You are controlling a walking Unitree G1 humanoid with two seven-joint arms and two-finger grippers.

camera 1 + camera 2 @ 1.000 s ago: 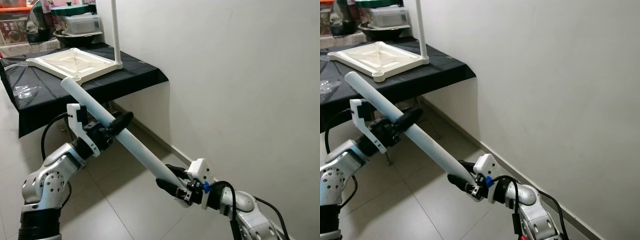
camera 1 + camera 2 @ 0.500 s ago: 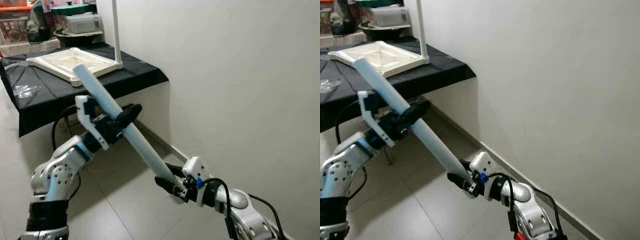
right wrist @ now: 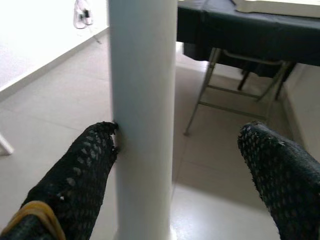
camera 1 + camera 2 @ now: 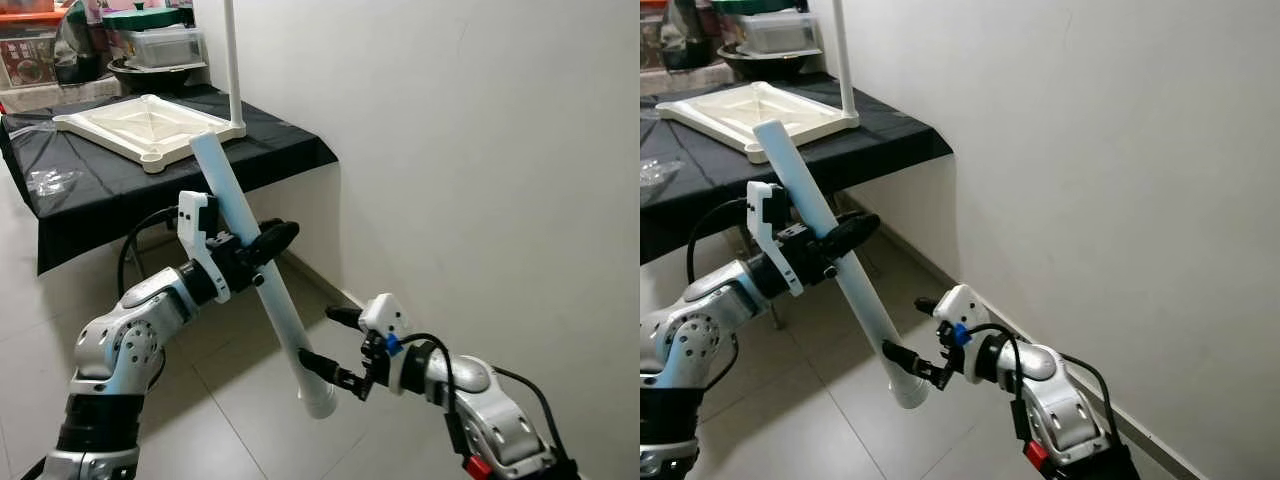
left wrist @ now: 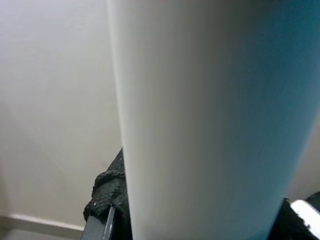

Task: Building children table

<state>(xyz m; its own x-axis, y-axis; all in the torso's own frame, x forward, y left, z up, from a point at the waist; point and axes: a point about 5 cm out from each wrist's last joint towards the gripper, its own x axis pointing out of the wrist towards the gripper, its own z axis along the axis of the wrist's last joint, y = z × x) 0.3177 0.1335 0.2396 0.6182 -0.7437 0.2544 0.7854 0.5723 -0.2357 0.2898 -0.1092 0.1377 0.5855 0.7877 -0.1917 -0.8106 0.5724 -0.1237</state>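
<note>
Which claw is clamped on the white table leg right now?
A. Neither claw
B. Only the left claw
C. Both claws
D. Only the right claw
B: the left claw grips the white table leg mid-shaft, while the right claw is open near its lower end, one finger touching, the other apart.

Two head cameras look forward and down from above, both taking in the white table leg (image 4: 255, 275), the black-draped table (image 4: 60, 190) at far left and the wall on the right. The left wrist camera sits pressed close against the leg. The right wrist camera looks along its black fingers (image 3: 80, 175) at the leg's lower end, toward the draped table.
</note>
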